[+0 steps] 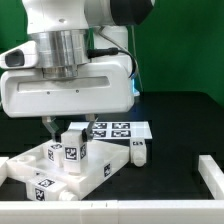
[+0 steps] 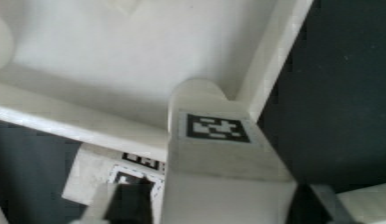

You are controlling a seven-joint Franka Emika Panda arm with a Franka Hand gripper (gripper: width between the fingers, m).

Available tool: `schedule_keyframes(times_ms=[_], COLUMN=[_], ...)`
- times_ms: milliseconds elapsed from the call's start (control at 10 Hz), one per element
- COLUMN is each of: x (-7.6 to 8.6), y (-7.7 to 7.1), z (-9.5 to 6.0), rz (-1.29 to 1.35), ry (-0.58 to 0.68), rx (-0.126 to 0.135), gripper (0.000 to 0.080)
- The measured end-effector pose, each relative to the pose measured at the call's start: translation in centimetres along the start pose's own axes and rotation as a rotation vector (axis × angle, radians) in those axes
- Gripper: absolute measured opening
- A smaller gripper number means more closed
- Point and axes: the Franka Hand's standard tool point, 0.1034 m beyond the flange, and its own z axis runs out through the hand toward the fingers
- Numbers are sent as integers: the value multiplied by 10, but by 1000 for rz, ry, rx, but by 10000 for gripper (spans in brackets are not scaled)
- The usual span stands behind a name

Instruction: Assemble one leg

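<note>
Closest to me runs a low white rail (image 1: 140, 214) along the front of the black table (image 1: 178, 140). Just behind it lies the big flat white slab (image 1: 28, 172), filling the exterior view's left.

The leg (image 1: 74, 150) stands upright over the slab, near the slab's edge on the exterior view's right. The gripper (image 1: 62, 130) comes straight down around the top of it. One dark finger (image 1: 47, 127) shows on each side of the leg. The wrist view has the leg (image 2: 216, 150) running down the middle, so I'd say it sits between the jaws. I cannot tell whether they are clamped on it or only straddling it, or whether its foot is in a hole.

The risk, as I see it, is a leg that goes in crooked. If it is tilted when pushed or turned, it could jam, or drag the loose slab round with it. Letting go too early could topple it off the slab's edge.

Room is tight at the back. The marker board (image 1: 118, 128) lies just behind, and a second leg (image 1: 138, 151) lies on the table near the slab's corner, where the broad hand could knock it. Bare table opens toward the exterior view's right, well apart from everything, until the rail rises again there.
</note>
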Motion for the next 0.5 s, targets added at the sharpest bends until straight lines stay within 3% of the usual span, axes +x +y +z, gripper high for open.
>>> schedule_keyframes(times_ms=[300, 500], x=[0, -1], y=[0, -2], z=[0, 1], rz=[17, 209], ry=[0, 0], rx=[1, 24], gripper=[281, 281])
